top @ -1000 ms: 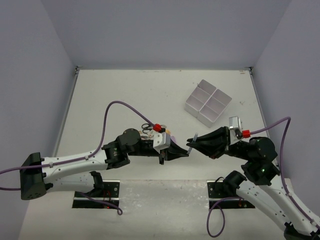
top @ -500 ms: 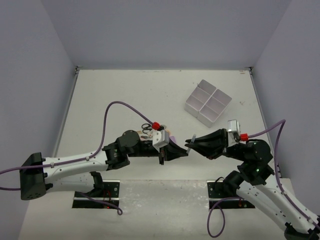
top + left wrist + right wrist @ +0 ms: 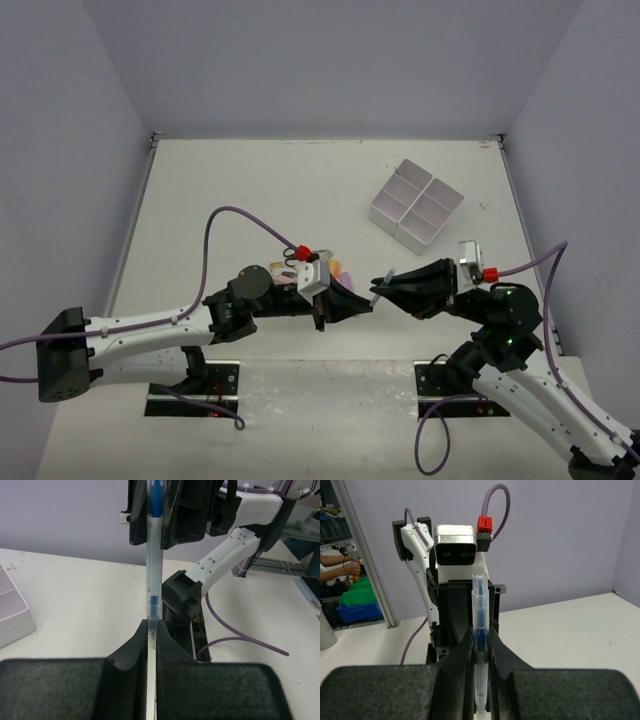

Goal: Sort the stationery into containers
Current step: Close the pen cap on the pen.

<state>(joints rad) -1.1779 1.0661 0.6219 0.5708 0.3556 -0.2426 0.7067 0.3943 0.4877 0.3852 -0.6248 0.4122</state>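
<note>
A thin clear pen with a blue core (image 3: 379, 288) hangs above the table's near middle, held at both ends. My left gripper (image 3: 367, 301) is shut on one end of the pen (image 3: 152, 600), its fingertips (image 3: 137, 635) pinching the tip. My right gripper (image 3: 382, 283) is shut on the pen's barrel (image 3: 480, 625), and the capped end sticks out past its fingertips (image 3: 496, 642). The white four-compartment container (image 3: 416, 205) stands at the back right; a corner of it (image 3: 11, 615) also shows in the left wrist view. Black-handled scissors (image 3: 291, 255) and pink and orange markers (image 3: 339, 268) lie beside the left wrist.
The two arms face each other nose to nose over the near edge of the table. Purple cables (image 3: 235, 215) loop from both wrists. Grey walls close in the table's left, back and right sides.
Both grippers have shifted slightly to the left while still joined on the pen. The left wrist has drawn back a little toward its base.
</note>
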